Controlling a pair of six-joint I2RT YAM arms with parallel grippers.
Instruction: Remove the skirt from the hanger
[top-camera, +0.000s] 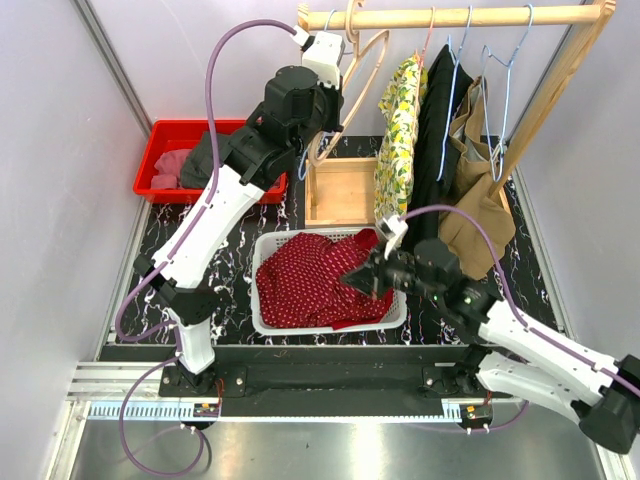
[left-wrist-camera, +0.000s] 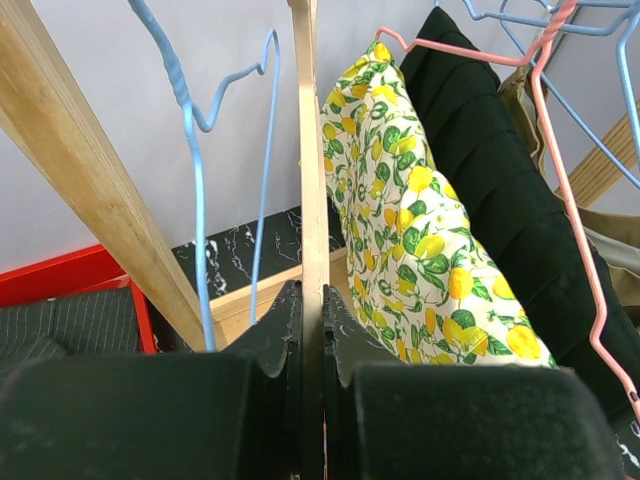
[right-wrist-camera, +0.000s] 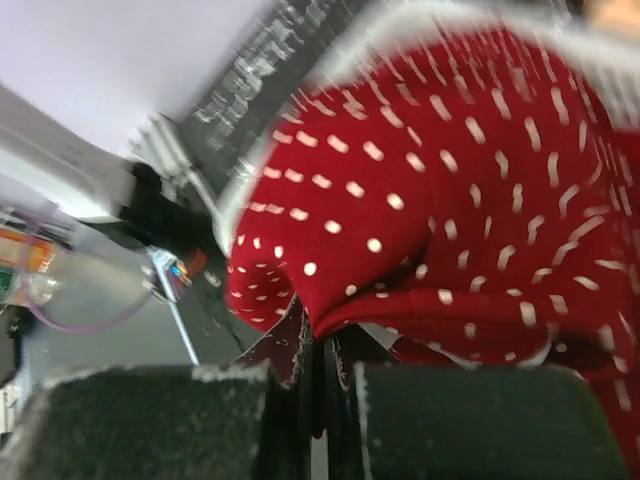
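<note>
The red skirt with white dots (top-camera: 315, 280) lies bunched in the white basket (top-camera: 262, 250), off the hanger. My right gripper (top-camera: 362, 275) is at its right edge; in the right wrist view the jaws (right-wrist-camera: 318, 325) are shut on a fold of the skirt (right-wrist-camera: 450, 200). The bare wooden hanger (top-camera: 365, 60) hangs from the rail (top-camera: 450, 15). My left gripper (top-camera: 325, 120) is raised beside it; in the left wrist view the jaws (left-wrist-camera: 311, 300) are shut on a wooden bar of the hanger (left-wrist-camera: 310, 180).
A lemon-print garment (top-camera: 397, 135), a black garment (top-camera: 435, 130) and a tan garment (top-camera: 470, 190) hang on the rack right of the hanger, with blue wire hangers (top-camera: 500, 60). A red bin (top-camera: 165, 140) of clothes stands back left. The rack's wooden base (top-camera: 340, 190) lies behind the basket.
</note>
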